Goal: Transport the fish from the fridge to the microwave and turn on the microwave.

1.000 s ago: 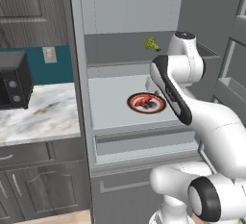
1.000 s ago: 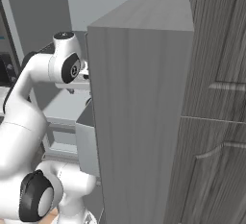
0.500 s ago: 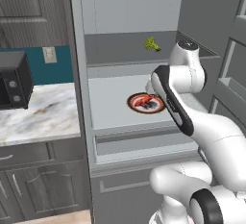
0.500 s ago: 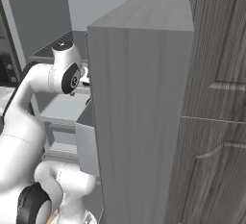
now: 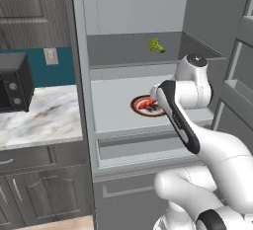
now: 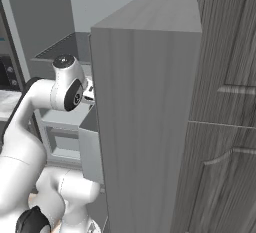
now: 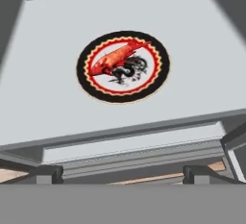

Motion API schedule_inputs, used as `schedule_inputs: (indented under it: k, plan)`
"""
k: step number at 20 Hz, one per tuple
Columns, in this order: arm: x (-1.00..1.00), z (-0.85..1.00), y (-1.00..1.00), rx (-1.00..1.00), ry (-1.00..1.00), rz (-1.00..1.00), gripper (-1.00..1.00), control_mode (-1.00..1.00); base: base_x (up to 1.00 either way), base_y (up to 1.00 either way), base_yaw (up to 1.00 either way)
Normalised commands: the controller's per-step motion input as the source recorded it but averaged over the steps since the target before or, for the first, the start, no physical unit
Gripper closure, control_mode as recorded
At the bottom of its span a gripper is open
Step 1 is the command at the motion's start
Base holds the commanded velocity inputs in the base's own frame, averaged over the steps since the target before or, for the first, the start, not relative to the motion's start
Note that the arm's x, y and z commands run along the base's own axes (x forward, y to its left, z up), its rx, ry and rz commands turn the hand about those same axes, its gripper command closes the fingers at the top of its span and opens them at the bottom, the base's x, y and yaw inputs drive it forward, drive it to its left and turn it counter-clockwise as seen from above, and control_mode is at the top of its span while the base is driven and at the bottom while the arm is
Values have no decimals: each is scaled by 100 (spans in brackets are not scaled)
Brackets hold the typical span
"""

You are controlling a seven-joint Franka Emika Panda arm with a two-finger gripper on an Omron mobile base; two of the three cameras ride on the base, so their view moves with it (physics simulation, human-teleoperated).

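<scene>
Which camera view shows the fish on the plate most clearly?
The hand view: the fish lies unobstructed on the plate. The left base view shows it small, partly behind the arm; in the right base view I cannot make it out.

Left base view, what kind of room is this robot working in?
A kitchen, most likely. An open fridge holds a fish on a plate on its shelf, and beside it a marble counter over grey cabinets carries a small black appliance.

Smooth matt fridge (image 5: 118,106), marble-veined counter (image 5: 39,118)
</scene>
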Motion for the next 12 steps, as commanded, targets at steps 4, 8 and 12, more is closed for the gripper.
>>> schedule_inputs:
  k: [4,8,12]
  plan:
    - [0,-6,0,0,0,-8,-100,-100,0,0,0]
    - [6,-8,0,0,0,-11,-100,-100,0,0,0]
    - [7,-11,0,0,0,-12,-100,-100,0,0,0]
